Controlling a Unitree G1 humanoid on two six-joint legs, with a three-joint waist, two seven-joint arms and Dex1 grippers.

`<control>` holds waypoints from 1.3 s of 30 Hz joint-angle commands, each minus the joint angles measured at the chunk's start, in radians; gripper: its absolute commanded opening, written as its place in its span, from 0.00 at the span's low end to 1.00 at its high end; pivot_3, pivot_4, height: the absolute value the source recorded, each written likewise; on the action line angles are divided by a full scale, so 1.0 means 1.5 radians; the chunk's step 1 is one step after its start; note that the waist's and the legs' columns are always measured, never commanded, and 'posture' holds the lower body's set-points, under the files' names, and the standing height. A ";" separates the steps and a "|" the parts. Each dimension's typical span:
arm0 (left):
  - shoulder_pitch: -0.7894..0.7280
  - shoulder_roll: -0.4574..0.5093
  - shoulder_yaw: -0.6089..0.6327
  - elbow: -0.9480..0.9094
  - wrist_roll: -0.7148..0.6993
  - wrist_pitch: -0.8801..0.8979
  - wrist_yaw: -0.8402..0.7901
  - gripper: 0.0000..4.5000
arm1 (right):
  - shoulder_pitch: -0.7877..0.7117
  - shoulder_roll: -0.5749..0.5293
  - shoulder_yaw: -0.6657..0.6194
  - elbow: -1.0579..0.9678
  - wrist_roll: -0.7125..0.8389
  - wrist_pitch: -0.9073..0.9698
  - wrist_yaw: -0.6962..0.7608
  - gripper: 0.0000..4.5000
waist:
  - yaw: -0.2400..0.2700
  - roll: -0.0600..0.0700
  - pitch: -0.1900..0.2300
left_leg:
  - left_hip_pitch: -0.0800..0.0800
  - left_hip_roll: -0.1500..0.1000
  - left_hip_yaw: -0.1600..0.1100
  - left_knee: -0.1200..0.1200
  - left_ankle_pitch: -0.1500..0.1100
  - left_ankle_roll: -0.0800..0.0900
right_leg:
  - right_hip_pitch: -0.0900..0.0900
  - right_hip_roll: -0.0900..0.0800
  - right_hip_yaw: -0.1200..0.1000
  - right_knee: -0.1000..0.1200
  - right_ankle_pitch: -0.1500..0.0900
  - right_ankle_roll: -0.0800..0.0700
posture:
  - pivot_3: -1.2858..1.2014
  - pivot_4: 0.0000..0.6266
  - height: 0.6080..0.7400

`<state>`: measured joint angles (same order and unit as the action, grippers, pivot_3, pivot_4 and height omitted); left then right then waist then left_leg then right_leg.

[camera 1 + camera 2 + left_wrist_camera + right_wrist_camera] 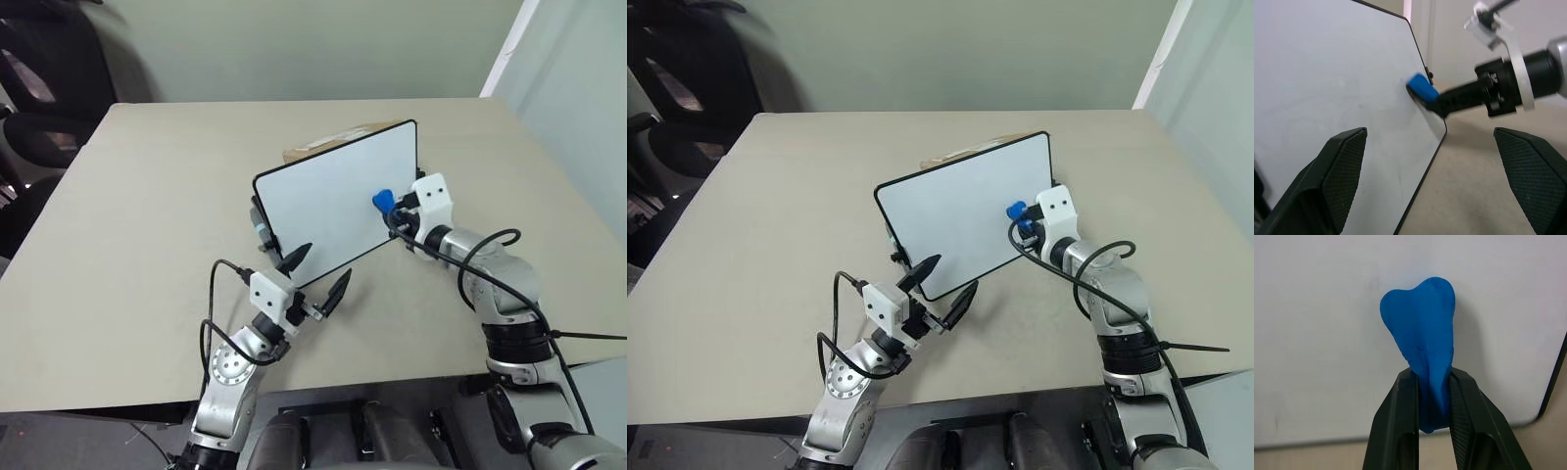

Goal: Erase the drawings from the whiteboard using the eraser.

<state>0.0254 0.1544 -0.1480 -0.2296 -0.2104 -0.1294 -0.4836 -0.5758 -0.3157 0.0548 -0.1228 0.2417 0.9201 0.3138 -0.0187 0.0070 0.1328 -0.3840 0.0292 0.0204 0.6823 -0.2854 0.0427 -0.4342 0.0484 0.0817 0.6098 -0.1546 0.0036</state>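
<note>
The whiteboard point(333, 201) looks wiped clean, no red marks visible, with the right claw point(395, 206) pinching the eraser point(383, 201) against it and the left claw point(315, 276) spread.

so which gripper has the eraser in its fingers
The right gripper: shut on the blue eraser, pressed against the whiteboard. The left gripper is open, holding nothing.

Eraser point(383, 201) against whiteboard's point(323, 201) right side

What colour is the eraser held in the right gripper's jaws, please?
Bright blue; the eraser shows best in the right wrist view, clamped by the right gripper.
</note>
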 commanded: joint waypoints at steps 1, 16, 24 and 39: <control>-0.005 0.000 0.001 -0.006 -0.005 -0.009 -0.002 1.00 | -0.004 0.001 0.010 -0.027 0.000 -0.003 0.010 0.14 | -0.001 0.000 0.000 | 0.000 0.000 0.000 0.000 0.000 0.000 | 0.000 0.000 0.000 0.000 0.000 0.000 | 0.52 0.24 1.00; -0.003 -0.006 0.011 -0.007 -0.005 -0.023 0.000 1.00 | -0.068 0.012 0.023 0.014 -0.010 -0.017 0.016 0.14 | -0.005 0.000 0.000 | 0.000 0.000 0.000 0.000 0.000 0.000 | 0.000 0.000 0.000 0.000 0.001 -0.001 | 0.52 0.24 1.00; 0.010 0.001 0.018 -0.024 -0.010 -0.024 0.003 1.00 | -0.006 -0.001 0.063 0.014 -0.014 0.000 0.036 0.14 | -0.007 0.000 0.000 | 0.000 0.000 0.000 0.000 0.000 0.000 | 0.000 0.000 0.000 0.000 0.000 0.000 | 0.52 0.24 1.00; 0.011 0.010 0.008 -0.030 -0.022 -0.012 -0.009 1.00 | 0.027 -0.052 -0.102 -0.123 0.016 -0.004 0.016 0.14 | 0.001 0.000 0.000 | 0.000 0.000 0.000 0.000 0.001 0.000 | 0.000 0.000 0.000 0.000 0.001 -0.001 | 0.52 0.24 1.00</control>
<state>0.0447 0.1746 -0.1218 -0.2330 -0.2353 -0.1438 -0.4952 -0.5497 -0.3818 -0.0673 -0.2660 0.2525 0.9086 0.3506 -0.0177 0.0071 0.1328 -0.3847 0.0291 0.0203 0.6831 -0.2851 0.0434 -0.4336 0.0485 0.0819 0.6095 -0.1537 0.0013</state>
